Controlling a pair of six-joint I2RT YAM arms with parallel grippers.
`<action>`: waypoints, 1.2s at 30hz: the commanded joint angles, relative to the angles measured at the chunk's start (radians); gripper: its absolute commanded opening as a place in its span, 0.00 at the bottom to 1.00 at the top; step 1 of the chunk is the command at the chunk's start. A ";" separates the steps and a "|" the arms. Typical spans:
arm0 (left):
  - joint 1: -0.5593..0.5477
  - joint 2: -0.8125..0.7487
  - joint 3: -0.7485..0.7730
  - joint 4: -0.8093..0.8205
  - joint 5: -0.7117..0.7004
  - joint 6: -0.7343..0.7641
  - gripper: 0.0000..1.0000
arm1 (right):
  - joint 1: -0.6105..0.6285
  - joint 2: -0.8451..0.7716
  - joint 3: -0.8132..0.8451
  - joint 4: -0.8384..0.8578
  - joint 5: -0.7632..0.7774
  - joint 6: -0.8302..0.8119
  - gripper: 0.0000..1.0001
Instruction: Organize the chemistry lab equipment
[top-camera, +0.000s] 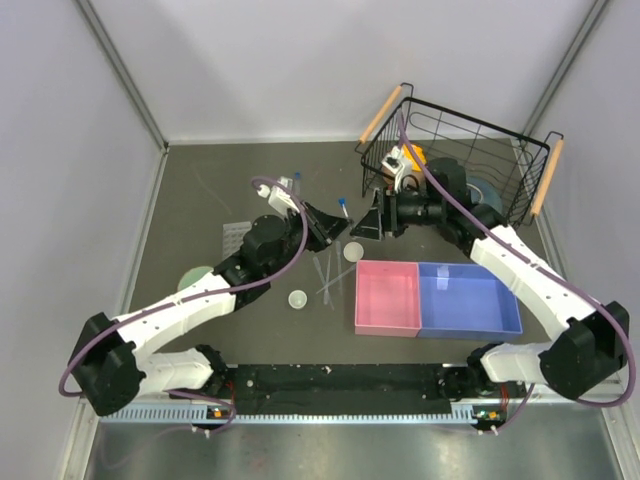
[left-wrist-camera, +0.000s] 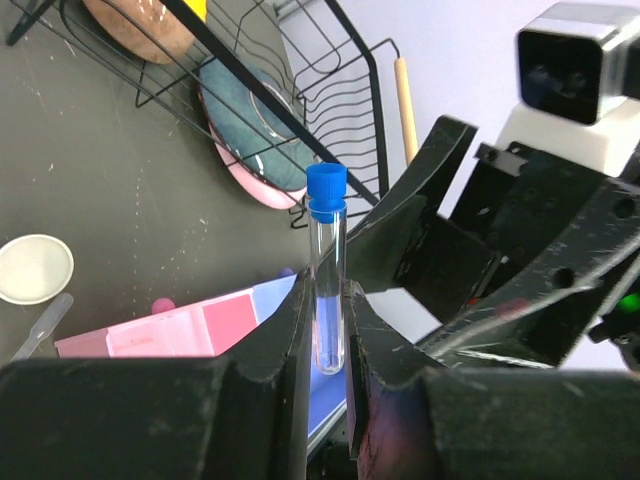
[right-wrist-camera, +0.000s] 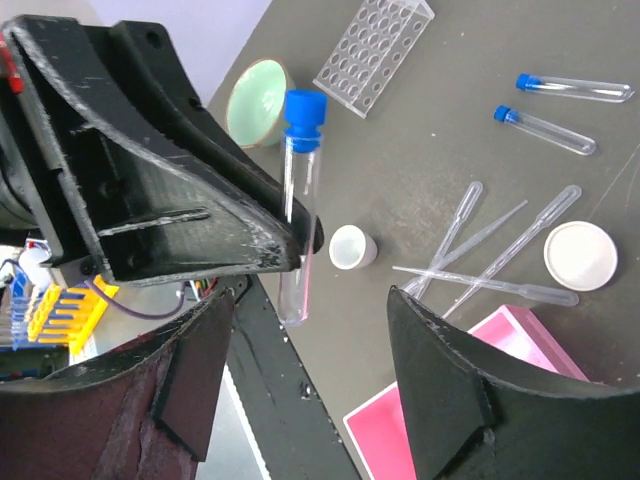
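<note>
Far left on worktop (top-camera: 200, 200): pale green bowl (top-camera: 195, 278), clear tube rack (top-camera: 237, 238) just beside. Two capped tubes (right-wrist-camera: 545, 130) lie flat near rack. Left gripper (left-wrist-camera: 327, 310) pinches blue-capped tube (left-wrist-camera: 326, 240), upright, raised above worktop. Below it: pipettes (top-camera: 330, 272) loosely crossed between two white dishes (top-camera: 354, 250). Right gripper (top-camera: 370, 222) spread wide, holding nothing, just beside held tube. Pink tray (top-camera: 387, 298), then blue tray (top-camera: 468, 298). Wire basket (top-camera: 455, 165) behind.

Tube rack (top-camera: 233, 238) partly behind left arm (top-camera: 190, 302)
</note>
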 joint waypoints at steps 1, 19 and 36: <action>-0.006 -0.041 -0.009 0.074 -0.059 -0.041 0.10 | 0.028 0.032 0.006 0.083 0.008 0.089 0.61; -0.020 -0.085 -0.045 0.046 -0.067 -0.028 0.33 | 0.045 0.058 -0.011 0.106 -0.009 0.086 0.01; 0.187 -0.177 -0.035 -0.121 0.595 0.009 0.89 | 0.073 -0.060 -0.098 -0.105 -0.233 -0.538 0.02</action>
